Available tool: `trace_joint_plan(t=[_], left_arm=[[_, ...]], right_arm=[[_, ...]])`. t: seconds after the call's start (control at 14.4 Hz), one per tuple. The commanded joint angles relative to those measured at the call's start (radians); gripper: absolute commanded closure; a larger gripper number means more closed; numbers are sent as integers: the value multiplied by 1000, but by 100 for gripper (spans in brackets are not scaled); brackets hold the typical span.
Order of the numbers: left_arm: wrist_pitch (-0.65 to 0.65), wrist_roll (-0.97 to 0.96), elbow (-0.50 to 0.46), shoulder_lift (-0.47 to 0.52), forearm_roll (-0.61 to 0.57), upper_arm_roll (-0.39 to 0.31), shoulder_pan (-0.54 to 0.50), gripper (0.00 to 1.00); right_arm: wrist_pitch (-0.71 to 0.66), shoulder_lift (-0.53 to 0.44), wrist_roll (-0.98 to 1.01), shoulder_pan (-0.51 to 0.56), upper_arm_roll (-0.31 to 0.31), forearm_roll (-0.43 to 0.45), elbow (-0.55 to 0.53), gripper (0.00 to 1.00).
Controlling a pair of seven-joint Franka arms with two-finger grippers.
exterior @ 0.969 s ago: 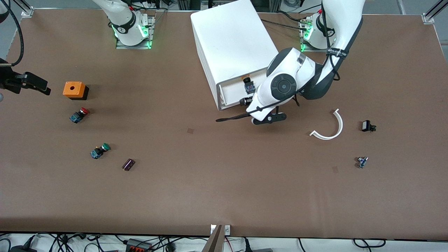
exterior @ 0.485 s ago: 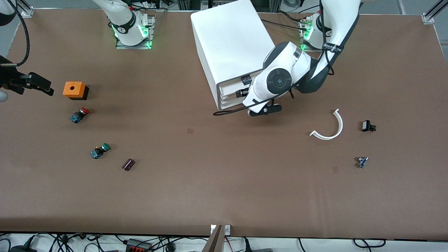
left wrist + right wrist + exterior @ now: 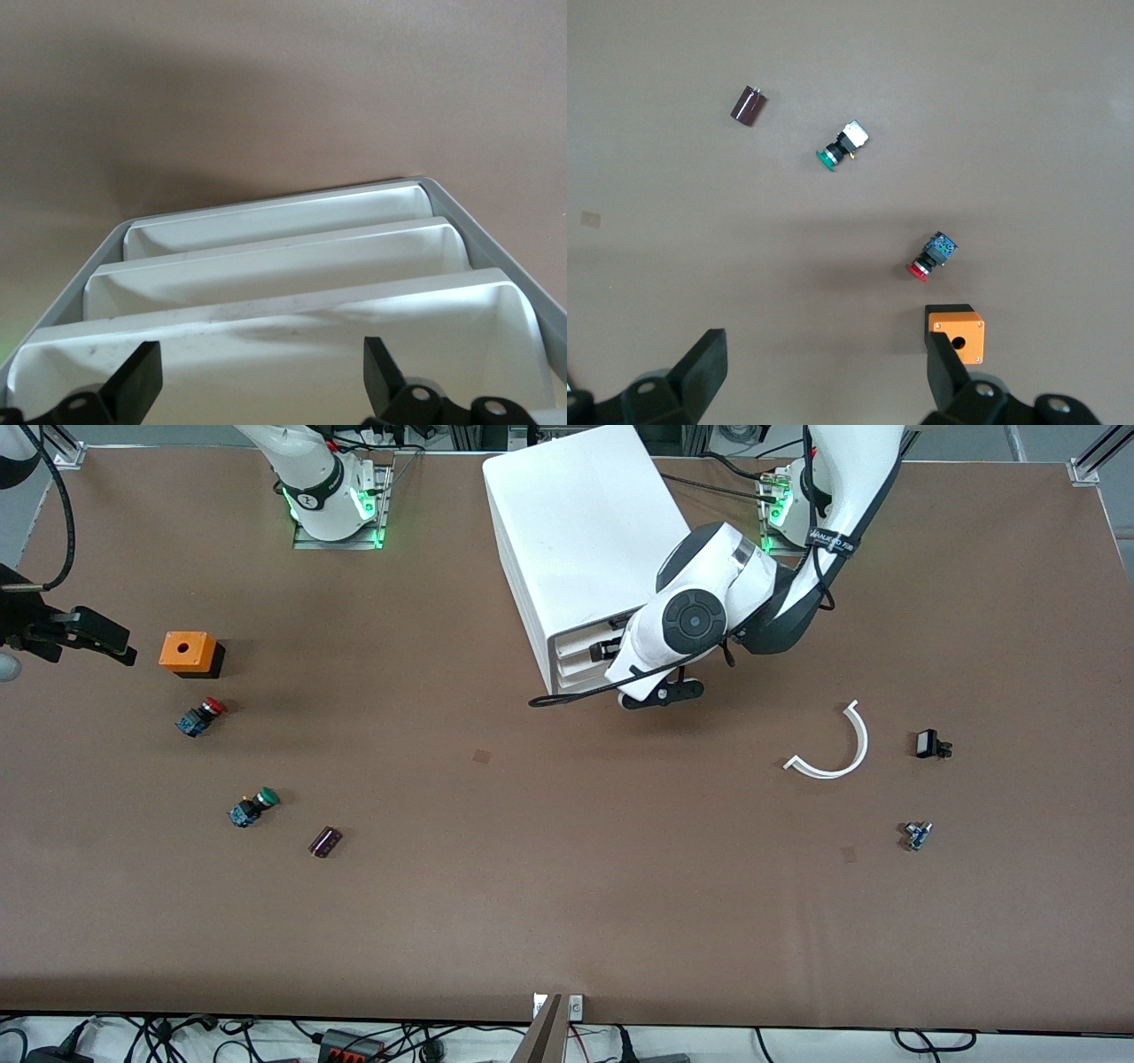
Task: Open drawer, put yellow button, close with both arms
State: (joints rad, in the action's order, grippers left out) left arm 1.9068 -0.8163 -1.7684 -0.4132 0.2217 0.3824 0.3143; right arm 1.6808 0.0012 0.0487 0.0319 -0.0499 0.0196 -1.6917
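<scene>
While the right arm waits, the right gripper (image 3: pixel 99 640) (image 3: pixel 824 385) hangs with fingers spread over the table beside the orange box (image 3: pixel 188 653), toward the right arm's end. The left gripper (image 3: pixel 611 651) (image 3: pixel 257 390), fingers wide apart and holding nothing, is right at the front of the drawer (image 3: pixel 283 323), the topmost of three shallow white trays in the white cabinet (image 3: pixel 576 522). Its smooth, round-cornered front lies about flush with the two below.
</scene>
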Motion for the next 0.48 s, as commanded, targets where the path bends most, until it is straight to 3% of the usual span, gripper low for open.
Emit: trace_joint_plan(t=[0.0,0.42], left_arm=[[-15,-11,-31,37,33,29,-12,0],[-15,8,-8,37,16,26,-52,0]], right_arm=[[-7,-17,-12,-1,2,6,-13,0],[-4,-13,-9,0,2,10,-11,0]])
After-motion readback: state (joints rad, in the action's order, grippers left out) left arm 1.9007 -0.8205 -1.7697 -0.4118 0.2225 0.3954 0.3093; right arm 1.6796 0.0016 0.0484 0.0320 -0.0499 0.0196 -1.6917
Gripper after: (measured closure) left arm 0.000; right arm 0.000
